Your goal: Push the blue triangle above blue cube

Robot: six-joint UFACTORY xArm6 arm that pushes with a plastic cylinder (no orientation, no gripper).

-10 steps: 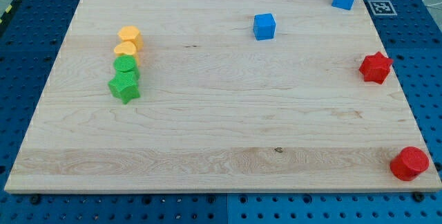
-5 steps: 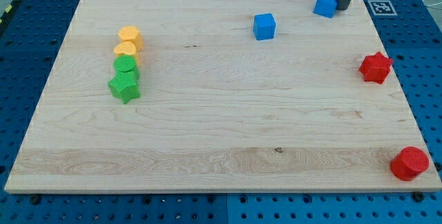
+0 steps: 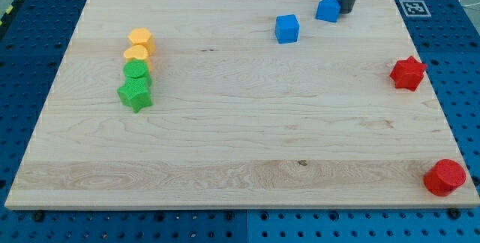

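Field notes, standing by the board.

Wooden board (image 3: 225, 145) on blue pegboard. Rod comes in from the view's top right; its tip (image 3: 346, 10) sits right against the view's right side of the blue triangle (image 3: 328, 8), touching or as good as. No claw on this rig, just a plain rod, so nothing to open, close or grip w/; contact is push only.

Task's thing: blue triangle near the top edge, to the view's right of the blue cube (image 3: 286, 28) and a bit higher. Small gap between the two, not touching. Goal spot = directly above the cube, so triangle needs more travel toward the view's left.

Why tip is where it is: parked on the side away from the cube, so a leftward sweep should carry the triangle along the top strip. My read: it sits high enough to pass over the cube w/o knocking it, but margin looks thin. A slight downward drift could clip the cube's top corner. Off-centre contact could also spin the triangle.

Others, well apart, not in the way:
- yellow blocks, two (image 3: 140, 46), stacked in a column w/ green blocks (image 3: 136, 85) below, view's left. Lowest green looks star-shaped.
- red star (image 3: 408, 73), right edge.
- red round-ish block (image 3: 445, 177), bottom right corner.
- marker tag (image 3: 414, 7), top right corner.
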